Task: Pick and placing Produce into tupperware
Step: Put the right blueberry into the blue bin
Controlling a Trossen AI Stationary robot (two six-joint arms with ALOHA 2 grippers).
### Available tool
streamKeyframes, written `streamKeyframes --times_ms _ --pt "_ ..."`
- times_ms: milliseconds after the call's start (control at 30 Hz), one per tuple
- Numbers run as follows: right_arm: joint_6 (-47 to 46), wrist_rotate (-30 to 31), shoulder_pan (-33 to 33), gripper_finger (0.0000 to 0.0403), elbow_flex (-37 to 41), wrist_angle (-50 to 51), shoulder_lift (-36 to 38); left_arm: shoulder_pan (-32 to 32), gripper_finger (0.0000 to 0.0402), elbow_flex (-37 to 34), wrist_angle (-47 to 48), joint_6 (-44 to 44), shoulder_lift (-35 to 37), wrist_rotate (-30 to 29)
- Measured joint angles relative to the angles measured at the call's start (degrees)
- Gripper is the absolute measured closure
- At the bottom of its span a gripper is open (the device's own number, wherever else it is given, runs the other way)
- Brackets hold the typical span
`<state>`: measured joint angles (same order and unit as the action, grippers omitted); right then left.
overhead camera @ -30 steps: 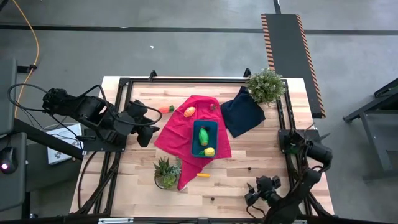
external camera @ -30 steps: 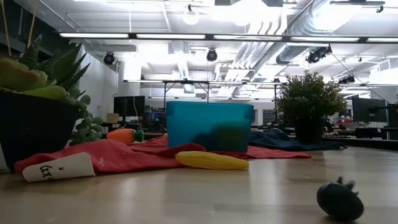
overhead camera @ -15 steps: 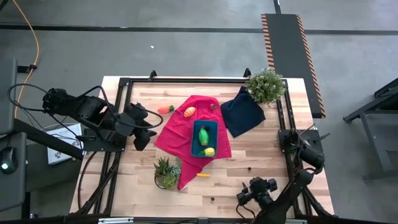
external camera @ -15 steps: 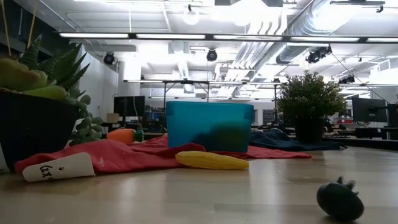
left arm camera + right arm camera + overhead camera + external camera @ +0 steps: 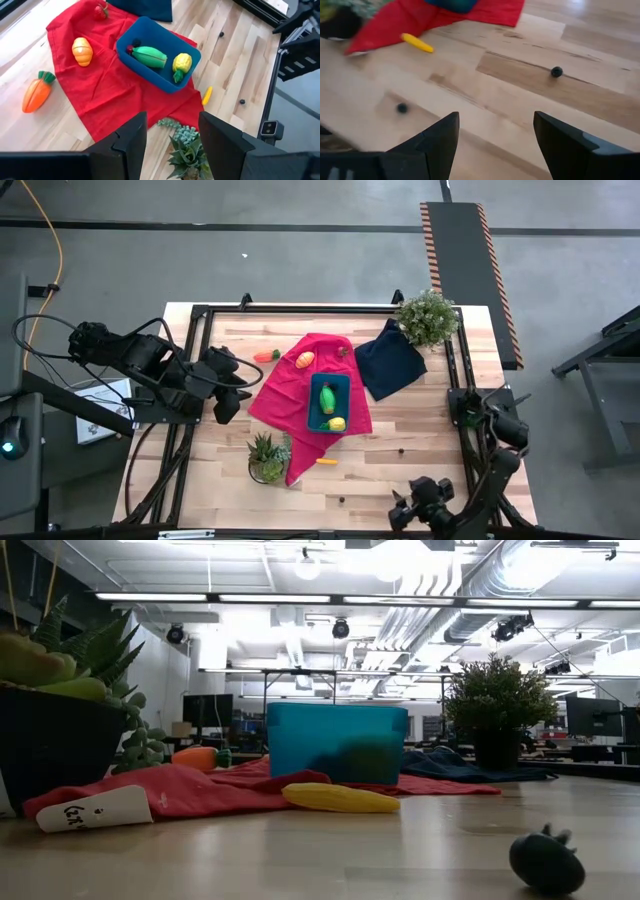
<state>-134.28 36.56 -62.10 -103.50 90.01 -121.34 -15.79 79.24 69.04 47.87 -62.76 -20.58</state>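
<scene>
The teal tupperware stands on a red cloth at mid-table. A green piece and a yellow pineapple lie inside it. An orange piece and a small red strawberry rest on the cloth. A carrot and a small yellow piece lie on bare wood. My left gripper hovers open left of the cloth. My right gripper is open, low at the near edge.
A potted succulent stands on the cloth's near corner, a leafy plant at the far right, and a navy cloth beside it. Small dark balls lie on the wood, with a dark round piece close in the low view.
My right arm has swung toward the table's near edge, staying open. Nothing on the table has moved.
</scene>
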Motion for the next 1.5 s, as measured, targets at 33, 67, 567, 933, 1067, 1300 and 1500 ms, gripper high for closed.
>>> streamKeyframes --times_ms 33,67,567,933,1067,1300,1500 --pt "0.11 0.19 -0.39 0.0156 0.09 0.01 0.85 -0.01 0.0236 0.00 -0.08 0.31 0.00 0.00" --pt "0.19 0.34 -0.86 0.0156 0.36 -0.03 1.74 0.00 0.0236 0.00 -0.09 0.69 0.00 0.00" --pt "-1.22 -8.64 -6.73 0.0156 16.44 0.08 12.59 0.00 0.0236 0.02 -6.82 10.59 0.00 -3.89" --pt "7.45 -8.30 -5.29 0.0156 16.55 0.03 12.68 0.00 0.0236 0.02 -7.50 9.53 0.00 -3.59" --pt "24.52 -10.11 -5.97 0.0156 13.09 -0.05 12.68 0.01 0.0236 0.02 -7.45 8.49 0.00 -2.93" --pt "48.98 -16.89 -5.77 0.0156 9.81 0.01 12.70 0.00 0.0236 0.02 -7.58 8.05 0.00 -1.03" --pt "47.85 -11.99 -5.95 0.0156 9.81 -0.01 16.96 -0.01 0.0236 0.02 -7.73 9.00 0.00 -1.05"
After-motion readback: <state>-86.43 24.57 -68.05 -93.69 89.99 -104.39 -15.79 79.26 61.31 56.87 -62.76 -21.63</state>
